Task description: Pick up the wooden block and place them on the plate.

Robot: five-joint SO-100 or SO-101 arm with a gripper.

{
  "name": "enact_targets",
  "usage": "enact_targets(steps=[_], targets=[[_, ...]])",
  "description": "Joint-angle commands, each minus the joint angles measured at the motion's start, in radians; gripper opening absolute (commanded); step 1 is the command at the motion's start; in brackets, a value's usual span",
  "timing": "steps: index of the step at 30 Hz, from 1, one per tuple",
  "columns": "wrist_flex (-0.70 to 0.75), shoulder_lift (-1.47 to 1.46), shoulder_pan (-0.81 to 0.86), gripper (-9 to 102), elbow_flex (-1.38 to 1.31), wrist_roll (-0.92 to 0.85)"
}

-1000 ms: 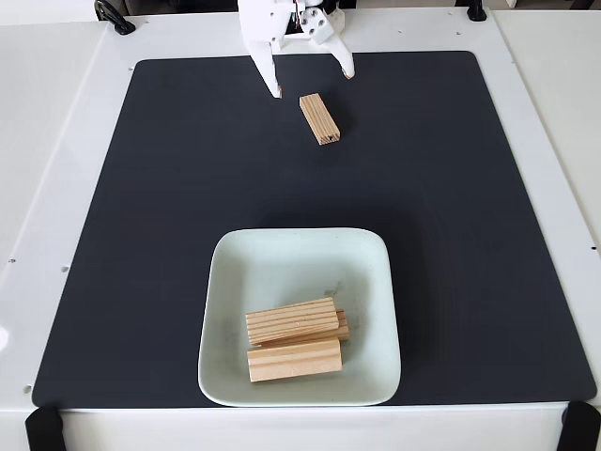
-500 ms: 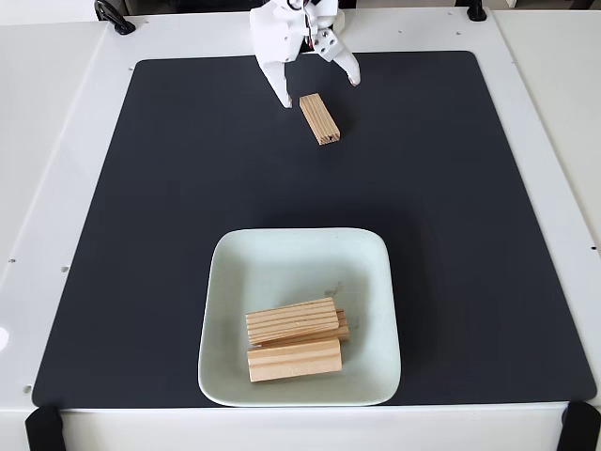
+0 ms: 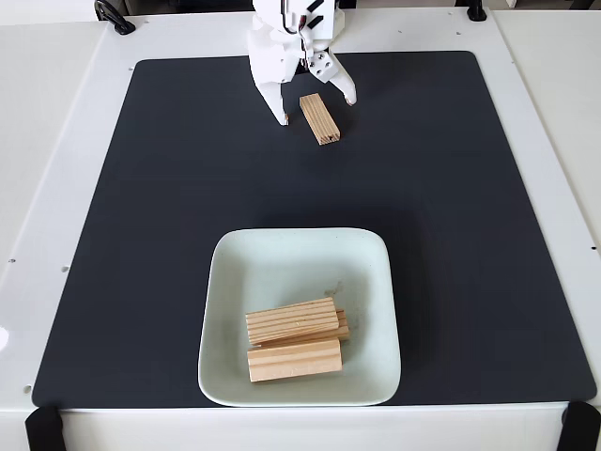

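Nearest the camera, the plate point(image 3: 221, 310) carries a stack of wooden blocks point(image 3: 293, 339), well apart from the gripper point(image 3: 316, 109). Farther back, the last wooden block point(image 3: 319, 118) lies on the black mat point(image 3: 141, 235), between the spread, empty fingers, its long axis running diagonally away from the plate.

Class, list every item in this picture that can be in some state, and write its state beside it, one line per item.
Tool: open, fingertips on either side of the lone block's far end, not gripping.
Lone wooden block: lying flat on the black mat, outside the plate.
Blocks in the plate: stacked together, at least three showing, resting near the front.
Plate: upright on the mat, partly filled, far half bare.
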Motion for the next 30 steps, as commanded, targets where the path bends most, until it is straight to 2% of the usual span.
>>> enact_targets(steps=[1, 11, 18, 28, 30], targets=[[-0.008, -0.012, -0.021, 43, -0.011, 0.008], [-0.008, -0.034, -0.060, 43, -0.025, 0.009], [-0.008, -0.035, -0.137, 43, -0.041, 0.098], [-0.008, -0.035, -0.140, 43, -0.048, 0.089], [-0.008, -0.035, -0.140, 40, -0.048, 0.089]])
